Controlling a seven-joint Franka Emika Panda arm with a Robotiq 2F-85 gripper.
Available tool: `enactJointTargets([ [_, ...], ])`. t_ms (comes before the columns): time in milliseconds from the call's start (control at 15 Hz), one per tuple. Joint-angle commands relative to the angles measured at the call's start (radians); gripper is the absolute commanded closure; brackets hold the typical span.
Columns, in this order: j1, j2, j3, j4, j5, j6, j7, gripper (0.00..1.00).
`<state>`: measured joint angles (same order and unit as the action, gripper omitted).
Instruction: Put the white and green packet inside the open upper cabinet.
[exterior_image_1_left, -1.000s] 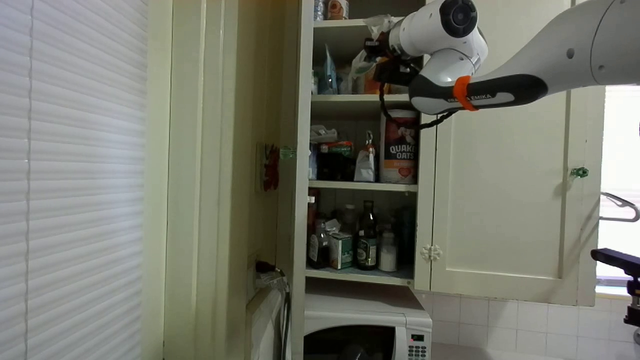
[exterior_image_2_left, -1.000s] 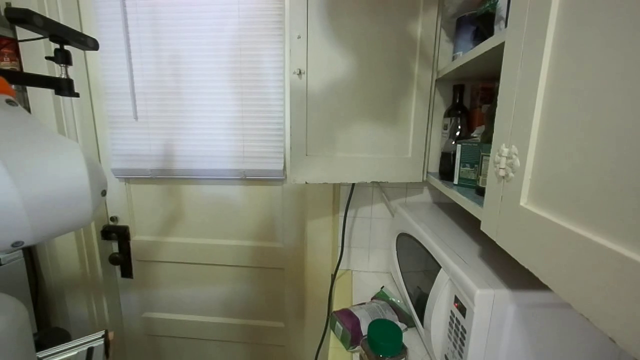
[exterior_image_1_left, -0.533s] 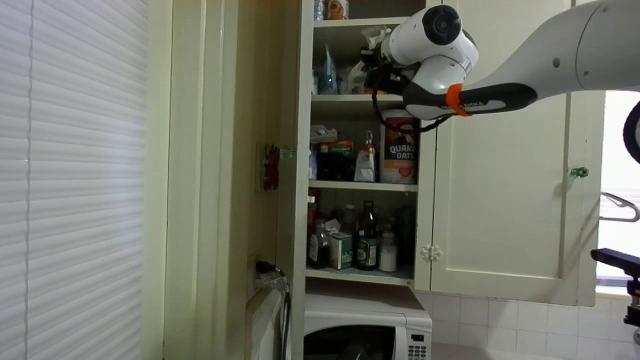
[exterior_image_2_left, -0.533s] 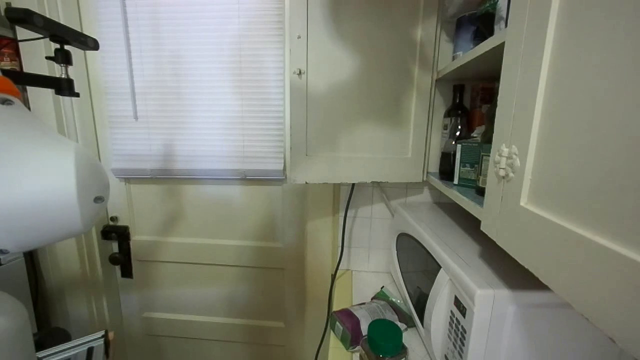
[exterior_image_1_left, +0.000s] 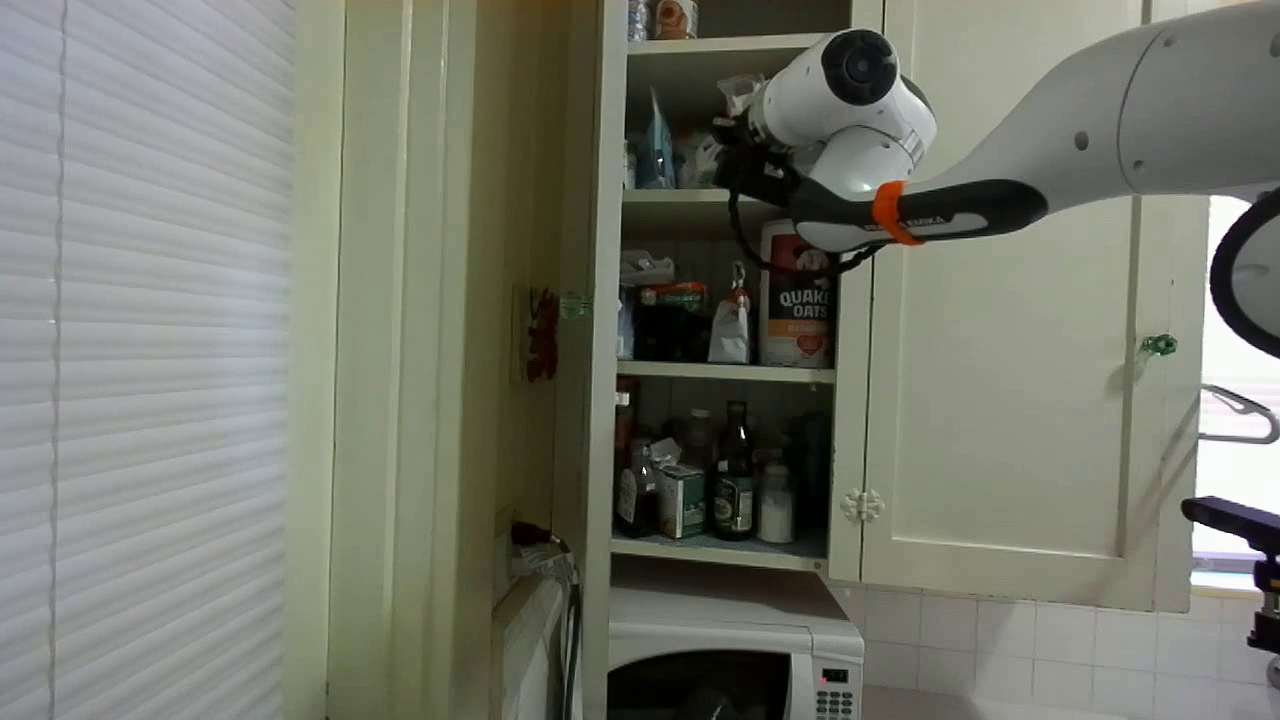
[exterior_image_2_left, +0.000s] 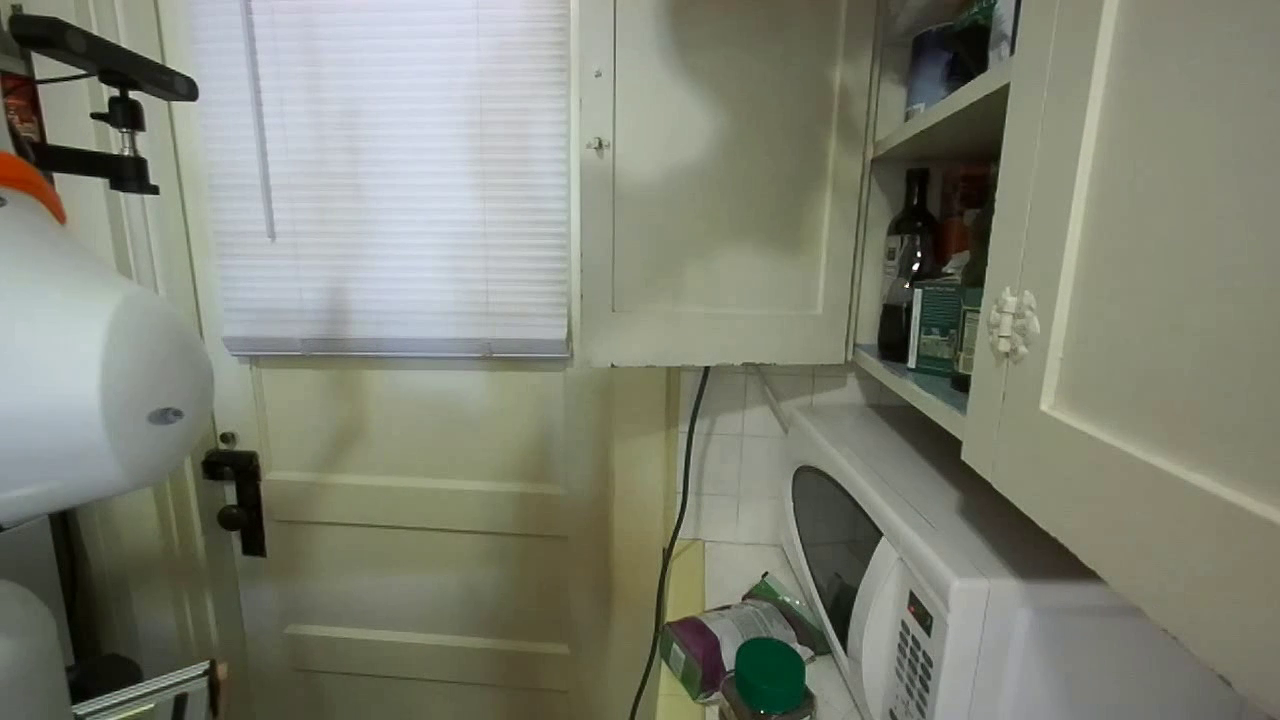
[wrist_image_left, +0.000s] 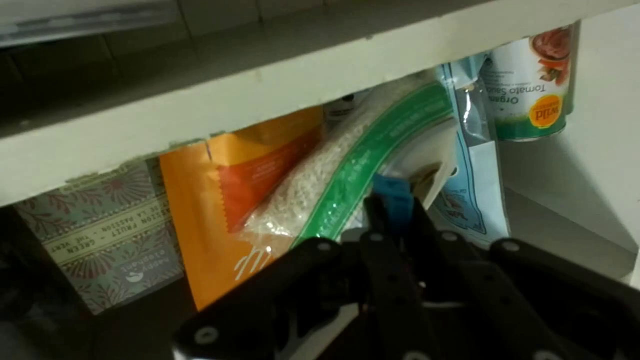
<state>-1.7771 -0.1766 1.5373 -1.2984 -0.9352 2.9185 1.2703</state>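
Wrist view: I'm apparently pinching the white and green packet (wrist_image_left: 357, 157), hand (wrist_image_left: 394, 192) narrow; it's showing inside the open upper cabinet (exterior_image_1_left: 848, 450), overlapping orange pouch (wrist_image_left: 192, 215), near blue packet (wrist_image_left: 472, 185). Probably I'm gripping to stop it slumping forward.

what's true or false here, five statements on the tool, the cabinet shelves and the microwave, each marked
The tool is shut on the white and green packet. True.
The Quaker Oats canister stands on the lowest shelf. False: the canister is one shelf higher.
In the wrist view, the orange pouch shows between the green tea box and the packet. True.
The microwave door hangs open. False: the microwave door is shut.
Lettering on the tomato sauce can appears upside down in the wrist view. True.
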Motion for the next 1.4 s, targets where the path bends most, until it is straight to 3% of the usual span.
enactJointTargets([
  [0,-0.131,-0.043,0.098,0.035,0.079,-0.014,0.027,0.97],
  [267,-0.239,-0.065,0.203,0.064,0.190,-0.013,-0.003,0.97],
  [867,-0.391,-0.085,0.413,0.129,0.466,-0.118,-0.075,0.97],
  [933,-0.232,-0.125,0.195,0.079,0.602,-0.052,-0.166,0.86],
  [1267,-0.260,-0.135,0.219,0.095,0.632,-0.062,-0.171,0.86],
  [1333,-0.261,-0.135,0.220,0.096,0.632,-0.062,-0.171,0.97],
])
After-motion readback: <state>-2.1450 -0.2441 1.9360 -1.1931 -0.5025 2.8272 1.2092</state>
